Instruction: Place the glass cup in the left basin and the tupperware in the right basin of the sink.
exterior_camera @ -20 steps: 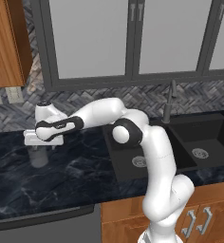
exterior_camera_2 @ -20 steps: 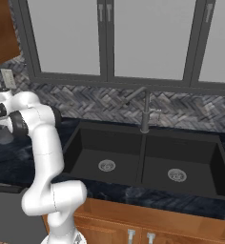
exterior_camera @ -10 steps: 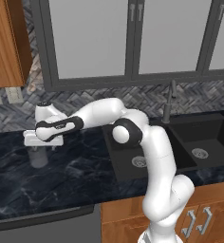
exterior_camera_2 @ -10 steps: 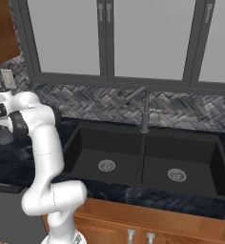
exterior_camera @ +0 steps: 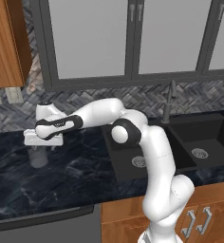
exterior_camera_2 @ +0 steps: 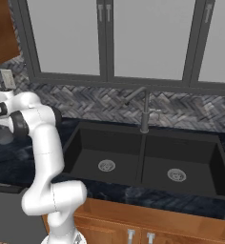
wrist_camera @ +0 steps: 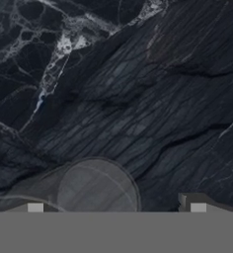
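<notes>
The glass cup (exterior_camera: 38,159) is a translucent grey tumbler standing upright on the dark marble counter, well left of the sink (exterior_camera: 115,142). My gripper (exterior_camera: 39,148) hangs right above it, open and pointing down. In the hand view the cup's round base (wrist_camera: 96,190) lies between my two fingertips (wrist_camera: 35,208), closer to the left one, and neither tip touches it. From the right base view the cup (exterior_camera_2: 5,137) sits under the hand at the far left. The left basin (exterior_camera: 123,163) and right basin (exterior_camera: 213,140) hold nothing. The tupperware is out of view.
A dark faucet (exterior_camera: 170,102) rises behind the sink's centre divider (exterior_camera_2: 142,159). A wooden wall cabinet (exterior_camera: 4,42) hangs above and left of the hand, with wall outlets (exterior_camera: 4,96) below it. Open marble counter (exterior_camera: 66,175) stretches between the cup and the sink.
</notes>
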